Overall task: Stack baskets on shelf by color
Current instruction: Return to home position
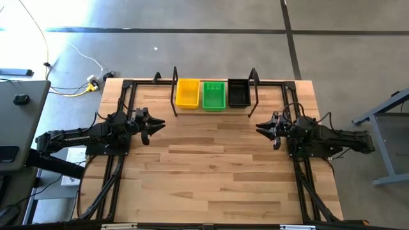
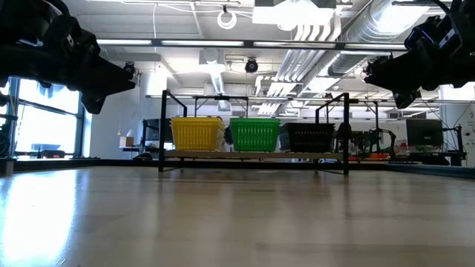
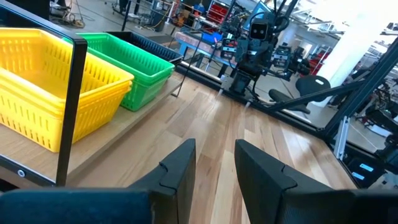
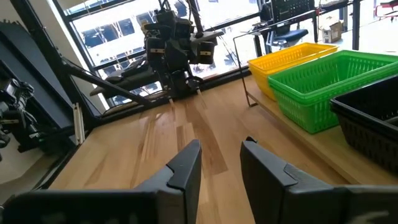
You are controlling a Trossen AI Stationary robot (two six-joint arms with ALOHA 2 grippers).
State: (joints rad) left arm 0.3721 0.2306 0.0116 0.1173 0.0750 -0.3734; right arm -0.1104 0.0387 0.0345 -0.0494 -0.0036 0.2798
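The shelf (image 1: 214, 107) stands at the table's far edge, its black frames at both ends. On its board sit a yellow basket stack (image 1: 187, 93), a green stack (image 1: 214, 95) and a black basket (image 1: 239, 93), side by side, resting on their bottoms. In the low view they show as yellow (image 2: 197, 134), green (image 2: 254, 135) and black (image 2: 310, 136). My left gripper (image 1: 157, 125) hovers over the table's left side, open and holding nothing. My right gripper (image 1: 261, 127) hovers over the right side, open and holding nothing. Both are raised above the tabletop.
The wooden tabletop (image 1: 211, 172) stretches bare between the arms and toward the near edge. Black arm mounts and rails (image 1: 112, 185) run along the left and right sides. Cables (image 1: 83, 86) lie on the floor beyond the far left corner.
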